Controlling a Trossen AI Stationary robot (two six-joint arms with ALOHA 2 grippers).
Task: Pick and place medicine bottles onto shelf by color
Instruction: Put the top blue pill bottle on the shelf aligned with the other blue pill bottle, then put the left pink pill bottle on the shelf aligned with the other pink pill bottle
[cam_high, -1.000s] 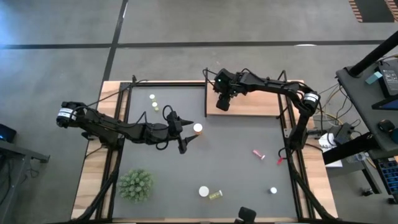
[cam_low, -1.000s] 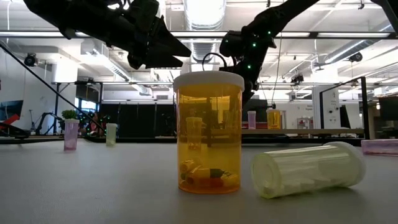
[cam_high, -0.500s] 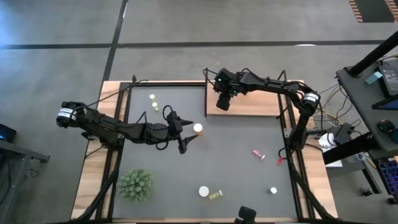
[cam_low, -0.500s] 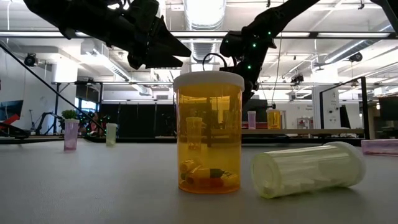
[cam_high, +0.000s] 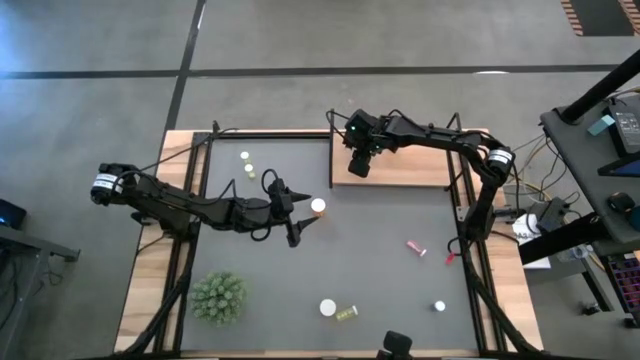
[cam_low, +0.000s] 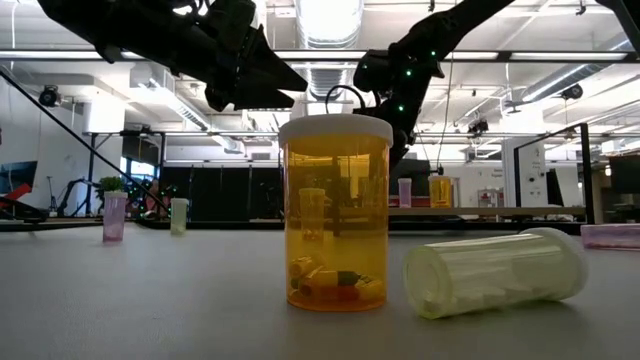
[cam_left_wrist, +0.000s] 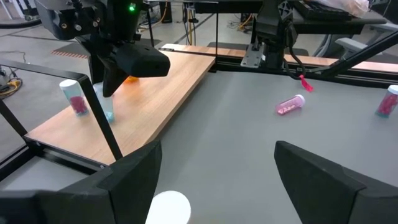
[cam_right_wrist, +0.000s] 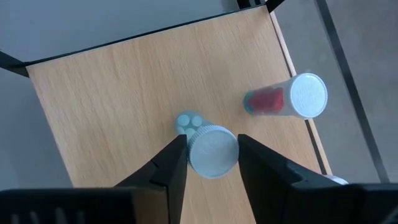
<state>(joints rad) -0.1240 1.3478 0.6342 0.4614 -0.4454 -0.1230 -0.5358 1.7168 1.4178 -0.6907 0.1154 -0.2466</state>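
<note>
Right gripper (cam_right_wrist: 212, 163) sits over the shelf (cam_high: 420, 165) at the mat's far edge, near the shelf's left end, fingers (cam_right_wrist: 168, 168) clamped on the white cap of a bottle (cam_right_wrist: 212, 151) with a pale blue body. The bottle looks upright; whether its base is already down on the board cannot be told. A pink-red bottle (cam_right_wrist: 287, 98) stands just beside it on the board, toward the shelf edge with the black post.

Left gripper (cam_high: 300, 226) hangs near the mat's middle, jaws wide apart and empty, a white-capped bottle (cam_high: 318, 206) just beside the fingertips.

Step in hand, judged: right arm placing its bottle on the shelf. To do it well:
- Go straight down until the base seats flat, then release; no sideways drift, the pink-red neighbour is close enough to get knocked.
- Open only enough to clear the cap, lift vertically.
- Colour check: held body is not pink-red, so leave a clear gap so groups stay separate.

Still loose on the mat: a pink bottle (cam_high: 416, 247) lying toward the right edge, an orange bottle (cam_low: 335, 213) upright and a yellow-green one (cam_low: 497, 273) on its side near the front edge.
</note>
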